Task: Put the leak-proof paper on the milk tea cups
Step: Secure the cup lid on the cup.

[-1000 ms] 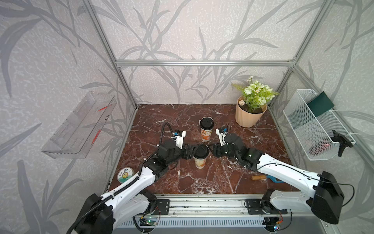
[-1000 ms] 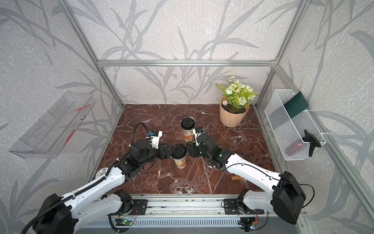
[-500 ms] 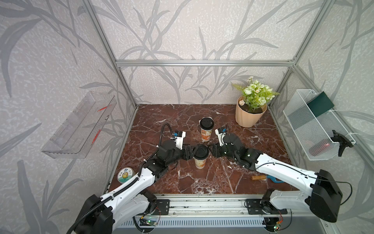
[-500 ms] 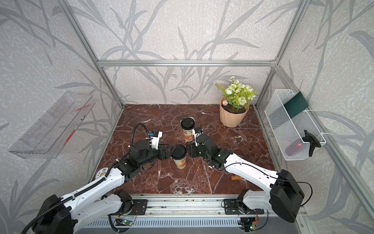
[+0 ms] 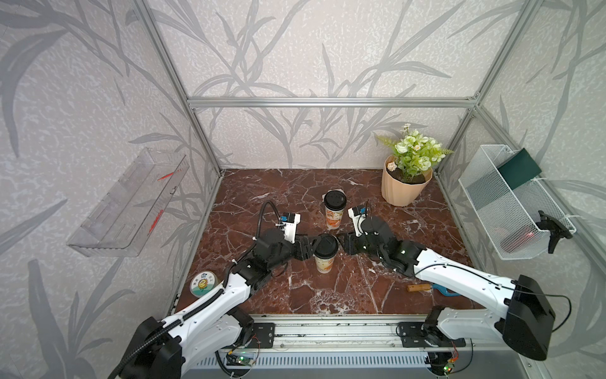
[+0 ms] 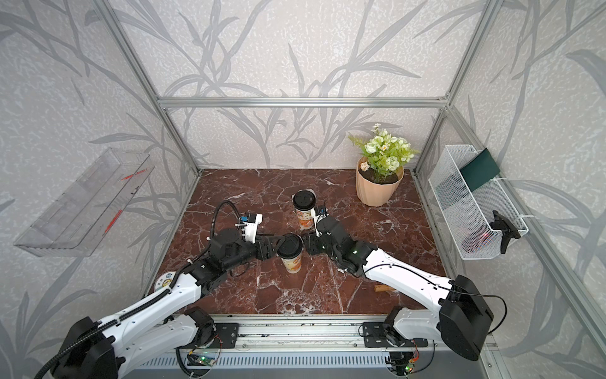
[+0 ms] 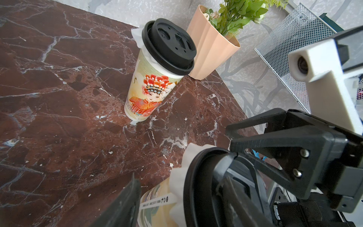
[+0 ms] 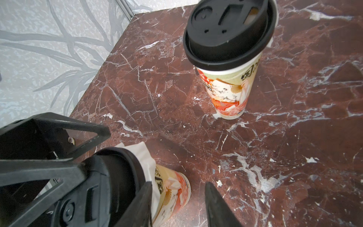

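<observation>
Your left claw (image 5: 307,250) pinches the near cup (image 5: 324,264) in the middle of the counter (image 5: 328,183), with paper (image 8: 146,157) frilling out under its lid (image 5: 326,244). Your right claw (image 8: 177,183) is spread, one finger (image 8: 141,204) just beside that paper.

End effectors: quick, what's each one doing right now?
Left end effector: closed on the near cup's lid.
Right end effector: open, holding nothing.

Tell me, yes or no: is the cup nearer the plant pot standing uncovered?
No, that milk tea cup wears a black lid, with white paper peeking out beneath the lid's rim.
</observation>
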Controlling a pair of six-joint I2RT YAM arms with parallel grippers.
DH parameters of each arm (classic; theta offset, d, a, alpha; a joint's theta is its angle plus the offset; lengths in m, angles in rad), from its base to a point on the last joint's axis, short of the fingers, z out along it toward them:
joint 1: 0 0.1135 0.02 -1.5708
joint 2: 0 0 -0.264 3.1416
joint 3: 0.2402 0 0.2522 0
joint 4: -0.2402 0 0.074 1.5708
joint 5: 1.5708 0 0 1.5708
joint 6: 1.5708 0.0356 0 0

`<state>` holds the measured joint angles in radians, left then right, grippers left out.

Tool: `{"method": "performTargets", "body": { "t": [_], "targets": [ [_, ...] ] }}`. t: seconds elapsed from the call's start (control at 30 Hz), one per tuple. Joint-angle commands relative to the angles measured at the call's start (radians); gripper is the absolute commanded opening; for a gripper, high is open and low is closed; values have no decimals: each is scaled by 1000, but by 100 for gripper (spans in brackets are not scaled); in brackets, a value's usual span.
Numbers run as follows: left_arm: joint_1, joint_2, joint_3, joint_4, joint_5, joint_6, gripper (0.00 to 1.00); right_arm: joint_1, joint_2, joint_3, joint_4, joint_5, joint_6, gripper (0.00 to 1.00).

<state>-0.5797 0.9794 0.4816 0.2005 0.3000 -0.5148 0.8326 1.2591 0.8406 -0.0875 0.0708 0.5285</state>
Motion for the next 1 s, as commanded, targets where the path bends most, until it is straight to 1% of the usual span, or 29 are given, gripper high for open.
{"method": "performTargets", "body": {
  "t": [0.0,0.27,0.5,0.7,0.9,0.93,0.97],
  "targets": [
    [-1,38,-59,-174,-7,42,66,5,-30,35,-1,24,-18,45],
    [0,34,-61,-177,-10,42,66,17,-17,4,25,-6,-3,45],
    [-1,44,-61,-176,-7,42,66,41,6,-6,39,-4,-1,45],
    [-2,47,-63,-171,-1,41,66,93,42,-46,18,47,4,45],
    [-1,64,-64,-166,15,32,66,181,72,-158,15,160,42,44],
    [0,69,-66,-167,23,32,66,183,77,-181,14,164,50,44],
    [-1,74,-69,-163,23,27,66,218,81,-199,16,171,61,44]
  ]
}}
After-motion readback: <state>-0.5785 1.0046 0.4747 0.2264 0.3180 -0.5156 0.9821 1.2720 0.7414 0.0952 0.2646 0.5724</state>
